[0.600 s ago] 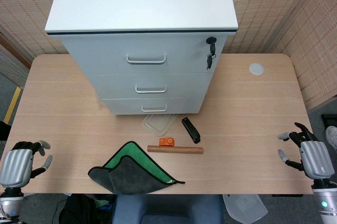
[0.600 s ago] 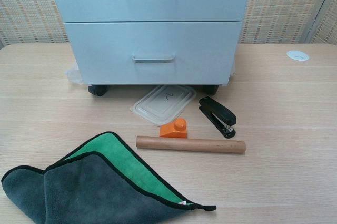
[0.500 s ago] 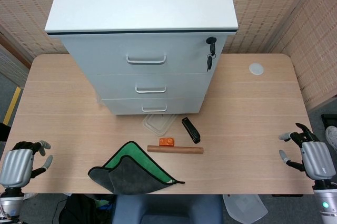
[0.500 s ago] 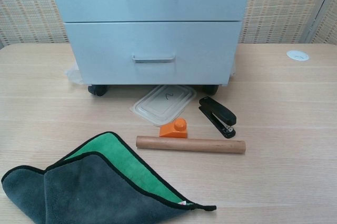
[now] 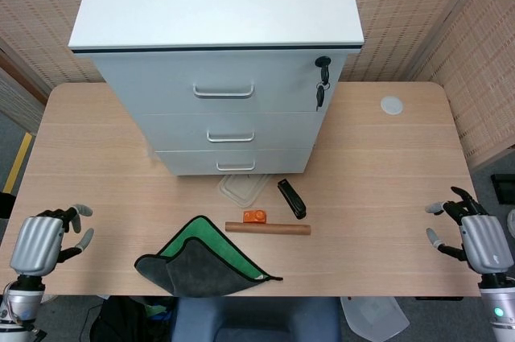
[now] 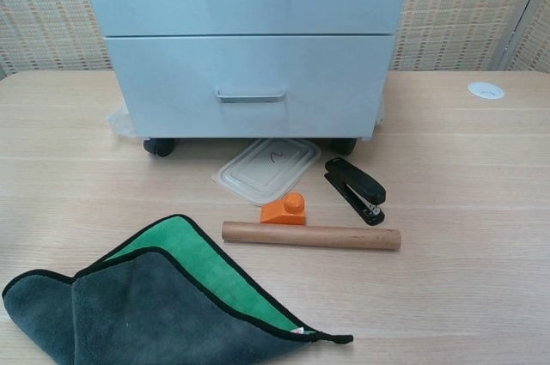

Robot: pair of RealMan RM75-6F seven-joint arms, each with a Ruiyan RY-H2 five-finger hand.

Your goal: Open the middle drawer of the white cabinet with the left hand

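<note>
Silver-backed and empty, the left robot hand [image 5: 39,243] is hovering at the near left corner of the tabletop [image 5: 378,189], fingers spread apart; compared with a moment ago it is sitting a little further in over the wood and slightly higher in the head view. The right robot hand [image 5: 479,239] is hanging at the near right edge, likewise released with fingers apart, and is showing almost no shift. Neither hand is appearing in the chest view.

Well apart from the left robot hand, the white cabinet [image 5: 217,52] is standing at the back centre of the tabletop, its front facing the robot. The middle drawer [image 5: 231,129] is sitting flush and unopened, its long axis running left to right, with its handle [image 5: 230,137] lying along the same line.

Nearer the robot, a green and grey cloth [image 5: 201,260], a wooden rod [image 5: 267,228], an orange block [image 5: 257,216], a black stapler [image 5: 291,198] and a clear lid [image 5: 242,188] are lying unchanged.
</note>
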